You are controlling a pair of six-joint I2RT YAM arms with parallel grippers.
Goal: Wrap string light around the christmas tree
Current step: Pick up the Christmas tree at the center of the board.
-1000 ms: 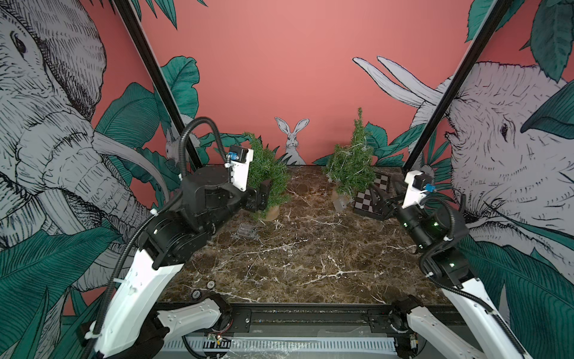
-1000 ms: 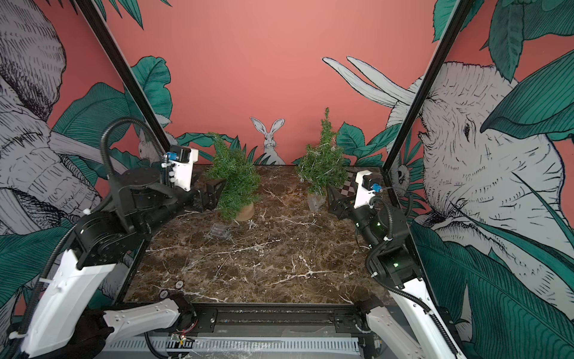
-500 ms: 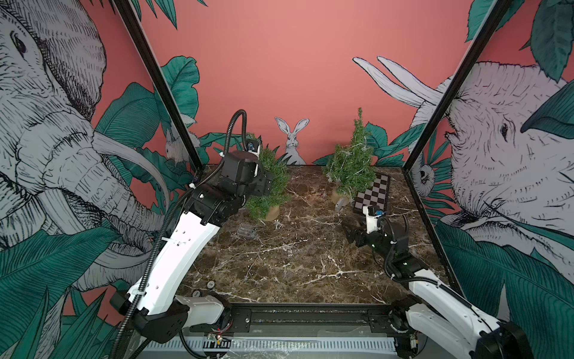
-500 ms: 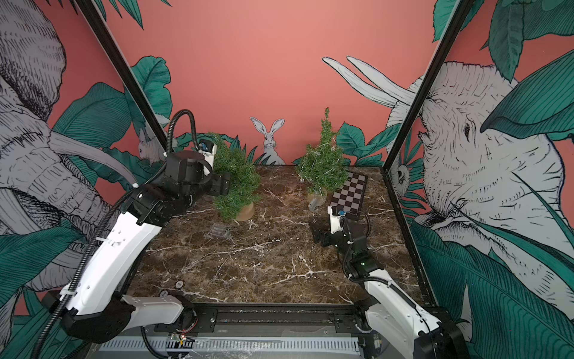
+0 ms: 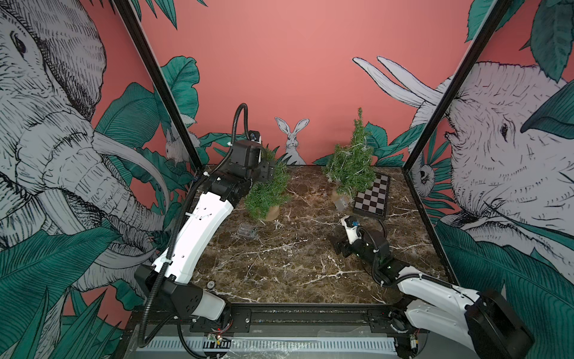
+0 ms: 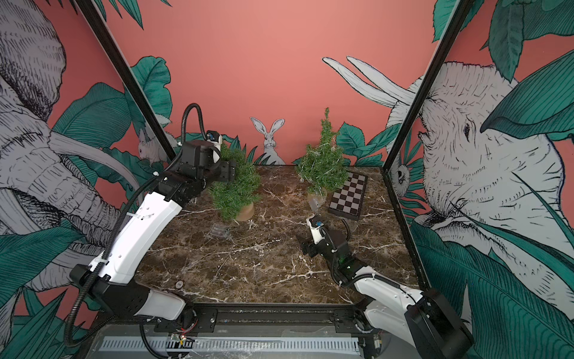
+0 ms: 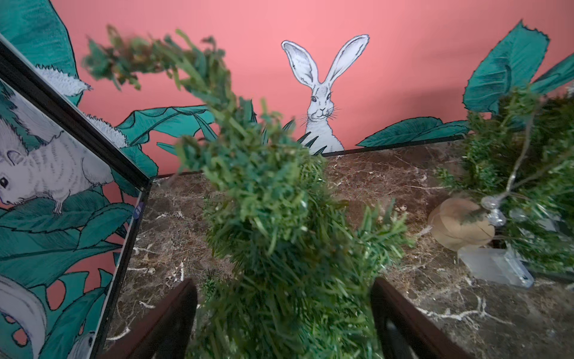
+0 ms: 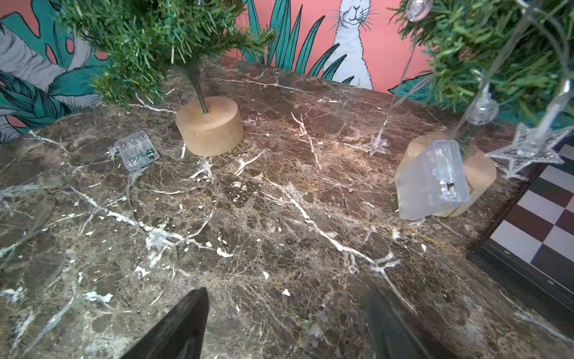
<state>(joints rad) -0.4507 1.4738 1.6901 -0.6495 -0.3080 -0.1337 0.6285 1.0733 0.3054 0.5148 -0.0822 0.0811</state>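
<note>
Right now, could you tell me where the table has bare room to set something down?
The near-centre marble, between both arms, looks bare. Crowded: the thin string light and its battery box before the bare tree; the lit tree and chessboard fill the far right.

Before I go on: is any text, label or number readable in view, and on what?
None reads clearly.
Chessboard rim: two small marks, perhaps digits, too blurred.
Round sticker on the table front: too small.
Blue sticker on the corner post: blurred.
</note>
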